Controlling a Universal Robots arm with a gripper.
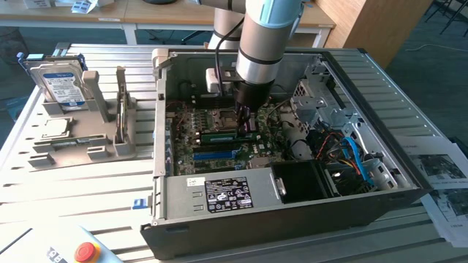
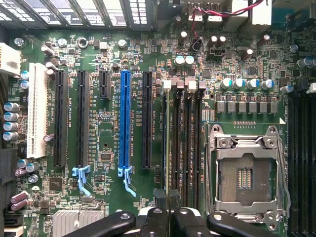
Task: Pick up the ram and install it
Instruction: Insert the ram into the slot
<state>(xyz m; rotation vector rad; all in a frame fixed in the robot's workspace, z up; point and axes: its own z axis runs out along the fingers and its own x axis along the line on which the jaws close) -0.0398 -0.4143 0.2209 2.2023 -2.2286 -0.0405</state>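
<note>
My gripper [image 1: 245,121] reaches down into the open computer case [image 1: 292,216], just above the motherboard [image 1: 212,153]. Its jaws stand nearly together on the ram [image 1: 219,131], a thin green stick that lies level along the memory slots beside the processor socket. In the wrist view the black fingers [image 2: 159,200] pinch the ram [image 2: 168,148], seen edge-on as a thin dark line over the row of black memory slots [image 2: 185,148]. I cannot tell whether the stick is seated in a slot.
The open processor socket [image 2: 244,173] lies right beside the slots, and a blue expansion slot [image 2: 125,123] on the other side. Outside the case a grey stand [image 1: 87,145] holds a hard drive [image 1: 62,82] and a processor chip [image 1: 55,127]. A red button [image 1: 86,252] sits at the table's front.
</note>
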